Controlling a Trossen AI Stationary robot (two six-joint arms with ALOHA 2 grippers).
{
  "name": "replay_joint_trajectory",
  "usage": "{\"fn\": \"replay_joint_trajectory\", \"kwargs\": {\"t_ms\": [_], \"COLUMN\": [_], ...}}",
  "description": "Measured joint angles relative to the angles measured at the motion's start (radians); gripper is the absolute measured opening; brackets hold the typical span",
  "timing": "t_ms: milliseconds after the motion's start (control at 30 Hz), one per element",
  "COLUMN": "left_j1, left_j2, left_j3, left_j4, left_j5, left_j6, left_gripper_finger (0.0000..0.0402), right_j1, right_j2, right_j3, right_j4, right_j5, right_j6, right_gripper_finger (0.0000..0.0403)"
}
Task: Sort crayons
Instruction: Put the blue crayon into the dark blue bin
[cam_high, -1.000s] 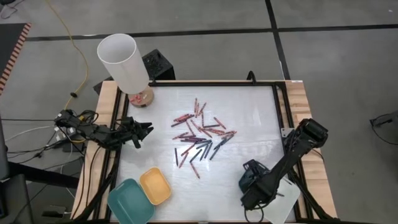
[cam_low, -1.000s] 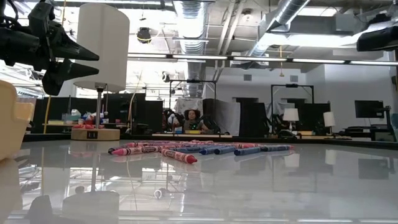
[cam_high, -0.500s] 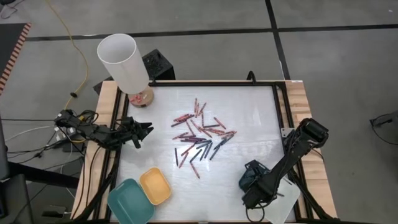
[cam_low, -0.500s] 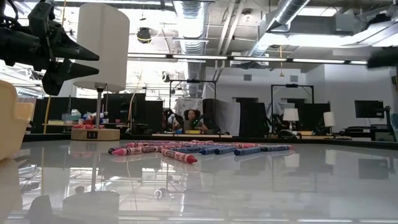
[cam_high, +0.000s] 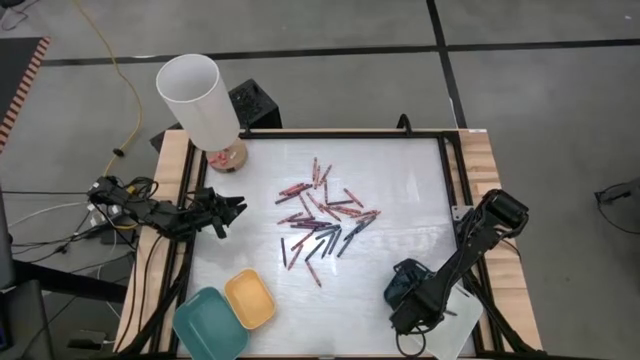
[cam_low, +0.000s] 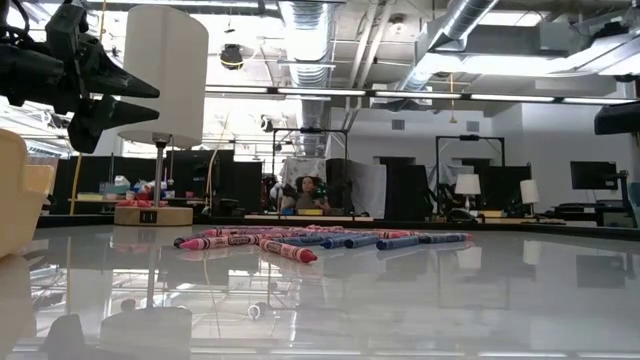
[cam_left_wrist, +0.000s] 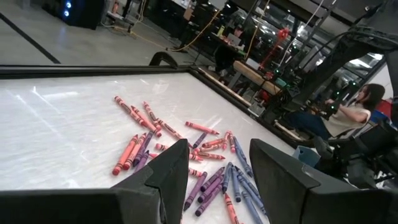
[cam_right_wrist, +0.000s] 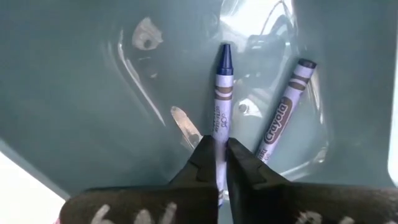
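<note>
Gripping a blue crayon (cam_right_wrist: 221, 112) in right gripper (cam_right_wrist: 217, 163) jaws | second crayon (cam_right_wrist: 283, 118) beside | left gripper (cam_left_wrist: 217, 168) jaws parted

A white lamp (cam_high: 198, 98) stands across the table from the teal (cam_high: 208, 322) and yellow trays (cam_high: 250, 298).

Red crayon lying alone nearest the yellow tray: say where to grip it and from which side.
Grip the red crayon mid-barrel from straight above, closing across its width: it lies flat on the table, clear of the pile, bare surface either side.

Crayons (cam_high: 322, 217) mid-table, trays (cam_high: 226, 309) nearer left.
</note>
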Motion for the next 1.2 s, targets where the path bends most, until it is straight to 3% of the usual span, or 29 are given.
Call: {"fn": "replay_joint_trajectory", "kwargs": {"t_ms": [300,567,867,1200], "left_j1": [0.0,0.0,0.0,0.0], "left_j2": [0.0,0.0,0.0,0.0], "left_j3": [0.0,0.0,0.0,0.0], "left_j4": [0.0,0.0,0.0,0.0], "left_j5": [0.0,0.0,0.0,0.0], "left_j6": [0.0,0.008,0.008,0.008], "left_gripper_finger": [0.016,0.016,0.016,0.016], "right_j1": [-0.011,-0.029,-0.071,-0.253], "right_j2": [0.0,-0.015,-0.184,-0.297], "right_j3": [0.0,0.03,0.051,0.051], "right_j4": [0.0,-0.01,-0.009,0.159], "right_j5": [0.003,0.004,0.01,0.267], "right_j6": [0.024,0.02,0.036,-0.006], "right_gripper_finger": [0.0055,0.0059,0.006,0.006]}}
